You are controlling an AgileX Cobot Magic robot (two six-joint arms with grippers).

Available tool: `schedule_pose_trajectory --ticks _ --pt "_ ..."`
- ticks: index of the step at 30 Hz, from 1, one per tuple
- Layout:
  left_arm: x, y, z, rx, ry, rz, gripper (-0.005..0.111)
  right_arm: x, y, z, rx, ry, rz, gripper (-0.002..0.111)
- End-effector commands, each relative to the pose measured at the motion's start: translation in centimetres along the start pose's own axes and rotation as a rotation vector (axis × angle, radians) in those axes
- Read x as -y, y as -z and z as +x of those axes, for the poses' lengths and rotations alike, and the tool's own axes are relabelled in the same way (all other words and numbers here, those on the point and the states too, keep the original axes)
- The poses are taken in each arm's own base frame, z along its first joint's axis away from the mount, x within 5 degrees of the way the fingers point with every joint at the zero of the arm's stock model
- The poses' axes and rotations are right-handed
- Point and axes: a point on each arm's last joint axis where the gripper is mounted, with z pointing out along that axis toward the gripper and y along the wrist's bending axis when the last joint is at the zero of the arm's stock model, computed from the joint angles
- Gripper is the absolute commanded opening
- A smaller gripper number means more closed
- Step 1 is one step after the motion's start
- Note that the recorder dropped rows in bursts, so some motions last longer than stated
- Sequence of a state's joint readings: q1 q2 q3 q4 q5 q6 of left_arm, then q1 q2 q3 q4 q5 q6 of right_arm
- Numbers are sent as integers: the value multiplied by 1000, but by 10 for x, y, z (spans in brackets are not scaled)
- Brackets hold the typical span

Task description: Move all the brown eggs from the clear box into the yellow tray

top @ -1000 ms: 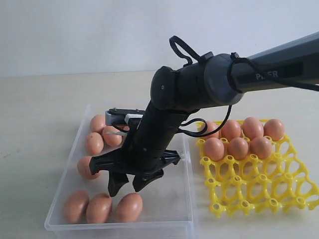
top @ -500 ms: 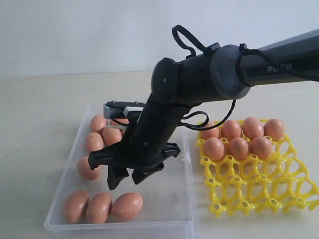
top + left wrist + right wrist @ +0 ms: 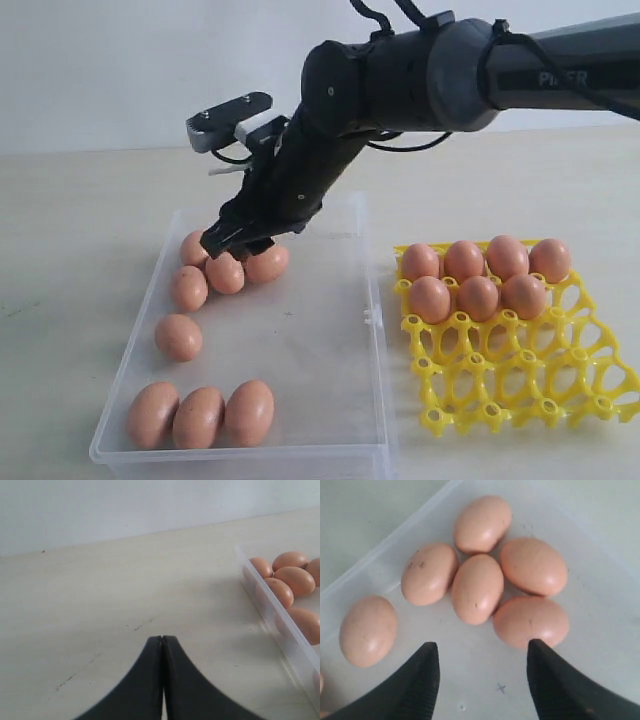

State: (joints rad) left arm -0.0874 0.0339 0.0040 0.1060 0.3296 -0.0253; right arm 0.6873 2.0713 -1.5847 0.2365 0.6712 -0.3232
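Note:
The clear box (image 3: pixel 371 330) holds several brown eggs: a cluster at its back left (image 3: pixel 226 272), one alone (image 3: pixel 178 337) and three along the front (image 3: pixel 199 417). The yellow tray (image 3: pixel 520 380) to its right carries several eggs (image 3: pixel 478 297) in its back two rows. My right gripper (image 3: pixel 236 241) reaches across and hangs open just above the back cluster. In the right wrist view, the right gripper (image 3: pixel 482 647) frames bare box floor, with the nearest egg (image 3: pixel 531 621) by one fingertip. My left gripper (image 3: pixel 162 638) is shut and empty over the bare table, outside the box.
The right arm (image 3: pixel 420 75) spans above the box and the tray's back edge. In the left wrist view, the box wall (image 3: pixel 280 630) stands off to one side with eggs (image 3: pixel 295 580) behind it. A small clasp tab (image 3: pixel 371 318) sits on the box edge facing the tray.
The right gripper has risen from the front middle of the box and swung back to the egg cluster at the back left. It stays open and empty.

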Motion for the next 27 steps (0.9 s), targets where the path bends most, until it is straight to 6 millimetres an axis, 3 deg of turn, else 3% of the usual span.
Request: schedule_pose_trajectory --ticks 1,5,9,16,27 --pt "0 0 -3 17 5 4 0 2 -10 -2 -68 311 -34 51" --pt "0 0 -3 17 5 4 0 5 -27 7 -121 520 -48 51" --pt "0 0 -3 17 5 4 0 8 -32 0 -48 641 2 51" --pt "0 0 -3 17 5 4 0 12 -37 -8 32 664 67 51" --pt "0 0 -3 17 5 4 0 28 -40 -2 -8 675 86 51"
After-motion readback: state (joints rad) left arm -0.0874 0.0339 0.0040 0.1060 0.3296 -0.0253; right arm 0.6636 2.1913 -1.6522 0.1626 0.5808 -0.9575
